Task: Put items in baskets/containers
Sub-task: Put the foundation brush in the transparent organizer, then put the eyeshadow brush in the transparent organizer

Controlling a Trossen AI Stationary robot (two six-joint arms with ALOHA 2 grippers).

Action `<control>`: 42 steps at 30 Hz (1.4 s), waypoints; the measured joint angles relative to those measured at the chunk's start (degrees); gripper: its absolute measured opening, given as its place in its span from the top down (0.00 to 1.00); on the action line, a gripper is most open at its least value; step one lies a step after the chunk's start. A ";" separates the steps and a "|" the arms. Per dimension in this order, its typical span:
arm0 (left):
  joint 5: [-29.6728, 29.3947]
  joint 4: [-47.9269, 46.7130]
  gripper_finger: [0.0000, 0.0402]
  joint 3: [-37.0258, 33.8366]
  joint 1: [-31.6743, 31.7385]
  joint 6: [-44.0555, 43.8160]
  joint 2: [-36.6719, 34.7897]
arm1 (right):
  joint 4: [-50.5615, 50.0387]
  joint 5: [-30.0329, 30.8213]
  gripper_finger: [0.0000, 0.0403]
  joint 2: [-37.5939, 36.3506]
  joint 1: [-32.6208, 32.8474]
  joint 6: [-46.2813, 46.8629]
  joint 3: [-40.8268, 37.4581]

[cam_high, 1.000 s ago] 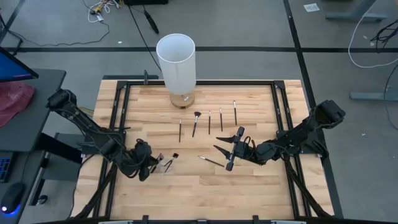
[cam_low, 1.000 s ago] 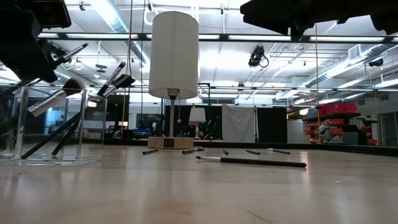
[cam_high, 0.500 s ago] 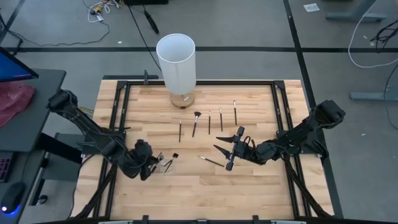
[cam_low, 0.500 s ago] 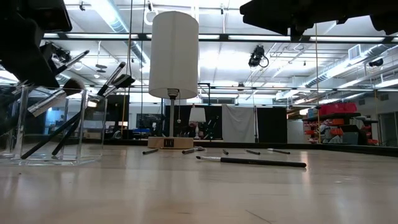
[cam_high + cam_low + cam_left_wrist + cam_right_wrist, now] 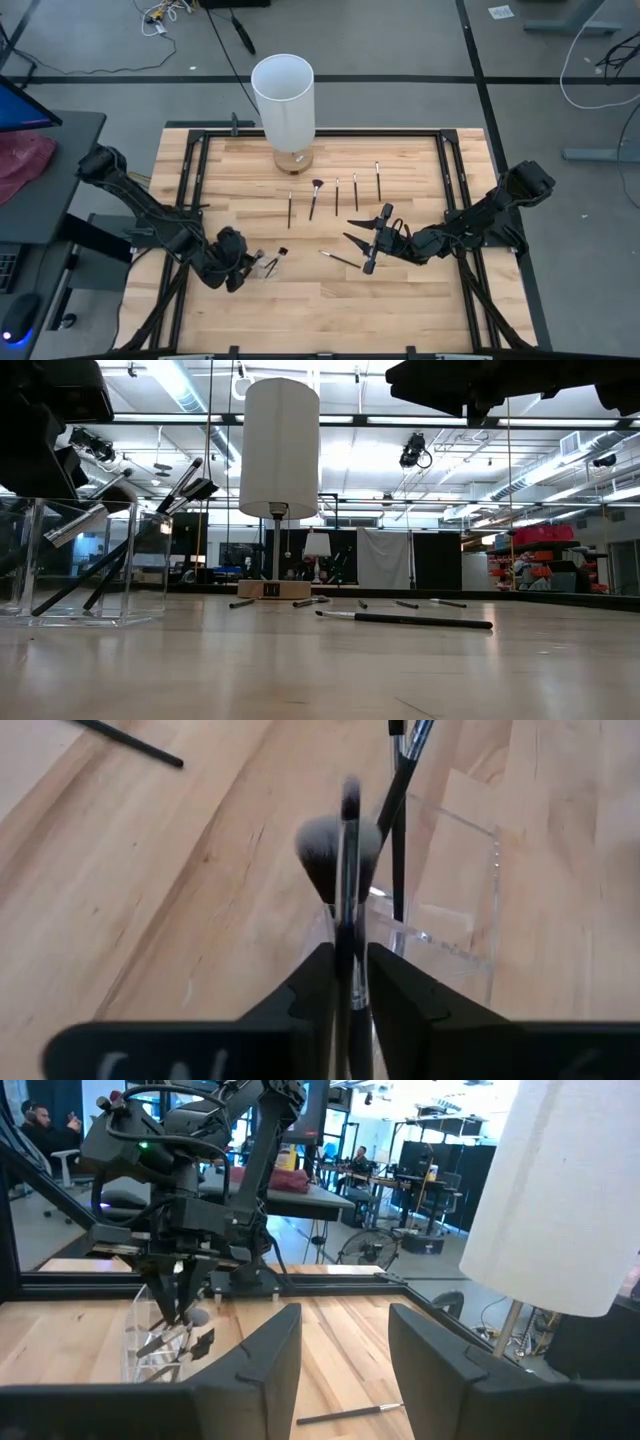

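L gripper (image 5: 348, 982) – lower left, over clear container (image 5: 455, 890) | brush (image 5: 345, 890) between narrow fingers, axis pointing down into container | R gripper (image 5: 368, 240) held wide, mid-frame – loose brush (image 5: 341, 259) just beside

A tall white cylinder (image 5: 284, 103) stands on a small wooden base (image 5: 291, 158) at the wooden table's (image 5: 420, 300) far edge.

We see a grey floor (image 5: 420, 50) with loose cables (image 5: 165, 14), strip lights (image 5: 190, 390) on an open ceiling (image 5: 360, 435), black curtain (image 5: 385, 558) beyond, desks (image 5: 290, 1198) and seated people (image 5: 45, 1125).
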 joint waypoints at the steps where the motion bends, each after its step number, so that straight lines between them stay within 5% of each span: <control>1: 0.18 0.11 0.81 0.00 0.00 -0.01 0.00 | 0.00 0.00 0.62 0.00 0.00 -0.02 0.00; 9: 3.28 -1.50 0.72 2.11 0.22 -0.11 -0.09 | 0.00 0.00 0.62 0.00 0.00 -0.02 0.00; 19: 4.28 -11.53 0.72 13.62 4.12 12.46 -2.03 | -0.43 0.00 0.62 0.00 -0.13 0.00 -0.02; 25: -5.03 -12.87 0.72 18.98 6.20 21.32 -2.03 | -3.39 -0.01 0.62 0.00 -0.15 2.63 -0.02; 32: -20.00 -11.13 0.73 18.71 8.43 24.58 -1.88 | -14.02 -2.38 0.62 0.00 -0.48 17.60 -0.02; 37: -19.59 -4.71 0.73 14.06 11.56 26.06 -1.86 | -24.12 -13.64 0.61 0.00 -2.34 29.89 -0.02; 42: -14.16 14.13 0.73 7.21 14.25 34.01 -1.84 | -30.40 -18.92 0.54 0.02 -3.56 35.68 -0.07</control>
